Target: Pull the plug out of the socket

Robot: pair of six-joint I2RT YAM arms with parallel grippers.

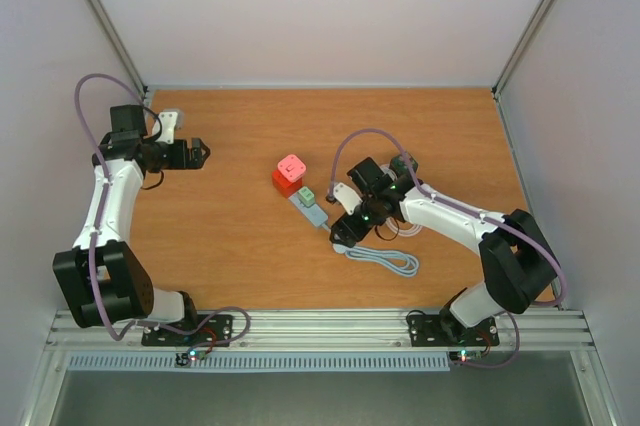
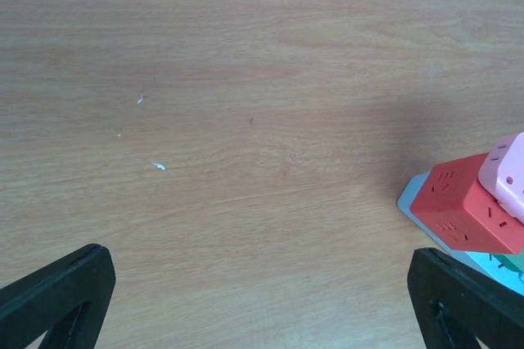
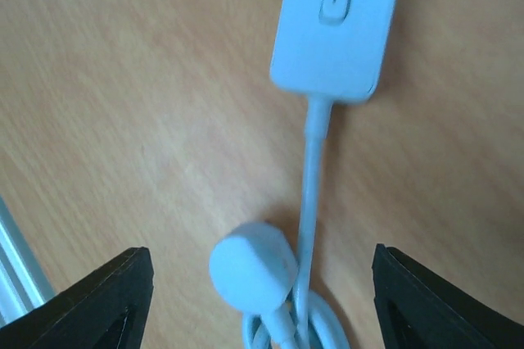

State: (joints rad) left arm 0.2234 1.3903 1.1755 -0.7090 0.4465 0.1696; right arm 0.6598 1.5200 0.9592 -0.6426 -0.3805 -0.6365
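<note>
The power strip [image 1: 314, 213] lies angled near the middle of the counter [image 1: 220, 246]. A red block [image 1: 284, 183] is plugged into its far end, a pink block [image 1: 291, 165] is stacked on that, and a small green plug [image 1: 305, 196] is seated just beside them. All are seated in the strip, so the pull is not yet done. I cannot tell which of them the task means.

The right gripper [image 1: 341, 230] hangs over the strip's near end, its jaws wide apart and holding nothing. Its wrist camera looks down on the switch end of the strip, the cord [image 3: 313, 170] leaving it, and a round light-blue plug [image 3: 252, 267] lying on the loose coil. That position suits pinning the strip down by its cord end, so the strip does not lift when something is pulled out of it.

The left gripper [image 1: 198, 154] is well apart at the counter's left, its jaws also spread and empty, facing the strip. Its camera catches the red block at the right edge of the view. It is probably lined up to come in and take a plug from that side.
</note>
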